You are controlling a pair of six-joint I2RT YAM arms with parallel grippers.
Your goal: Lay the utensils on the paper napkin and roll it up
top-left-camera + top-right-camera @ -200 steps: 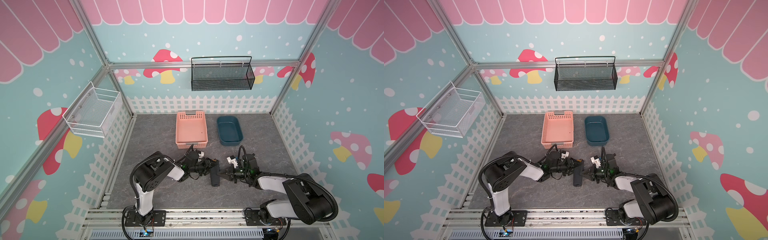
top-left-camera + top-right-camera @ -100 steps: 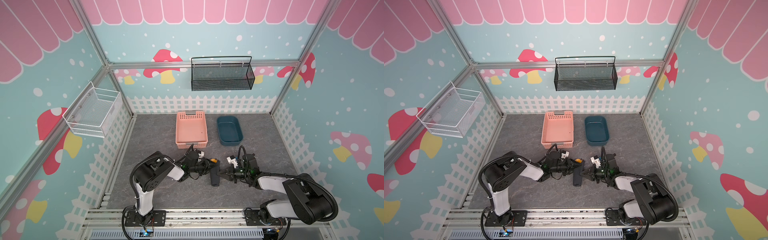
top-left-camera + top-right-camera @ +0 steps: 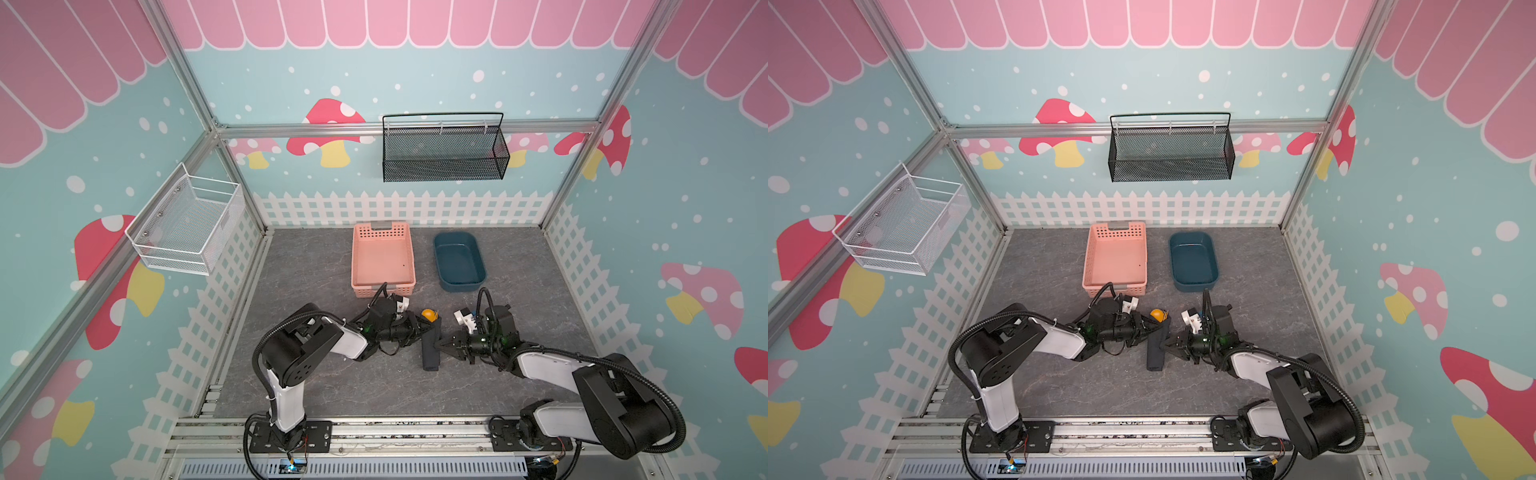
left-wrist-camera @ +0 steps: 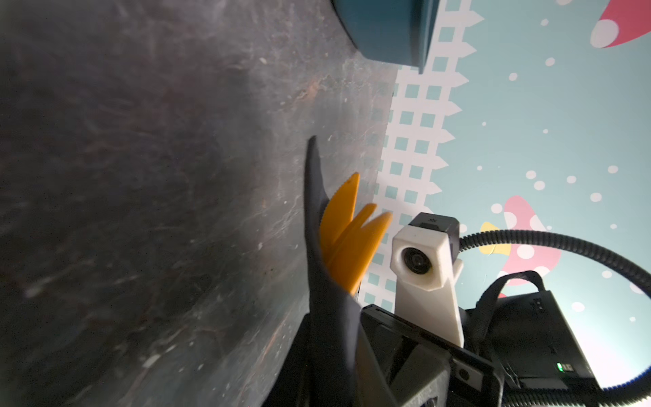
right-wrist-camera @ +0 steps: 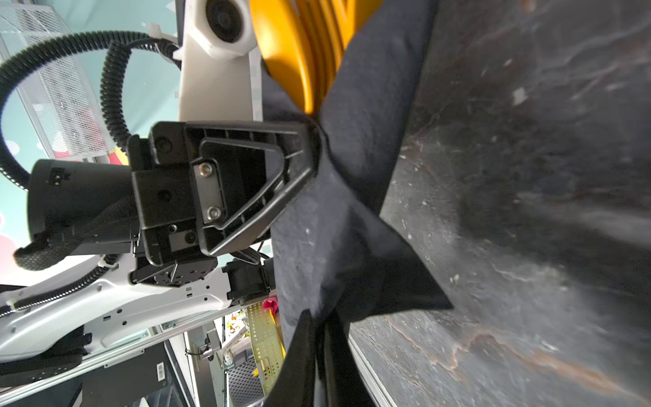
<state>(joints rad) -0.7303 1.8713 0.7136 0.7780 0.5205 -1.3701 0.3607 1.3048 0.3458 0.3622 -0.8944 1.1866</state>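
The paper napkin (image 3: pixel 431 353) (image 3: pixel 1156 349) hangs a little above the grey floor as a dark rolled bundle between my two grippers. The orange-yellow utensils (image 3: pixel 428 313) (image 3: pixel 1157 314) poke out of its far end; the left wrist view shows pointed tips (image 4: pixel 347 229), the right wrist view a round bowl (image 5: pixel 299 53). My left gripper (image 3: pixel 423 331) (image 4: pixel 331 352) is shut on the roll (image 4: pixel 327 317) from the left. My right gripper (image 3: pixel 437 345) (image 5: pixel 318 352) pinches the napkin (image 5: pixel 352 211) from the right, its jaws nearly together on the paper.
A pink basket (image 3: pixel 382 257) and a dark blue tub (image 3: pixel 459 259) stand just behind the grippers. A black mesh basket (image 3: pixel 444 149) hangs on the back wall, a white wire basket (image 3: pixel 187 224) on the left wall. Both arms lie low over the floor.
My left gripper's jaws have closed onto the roll. An orange utensil end now shows at the roll's far end. The right arm has hardly moved.
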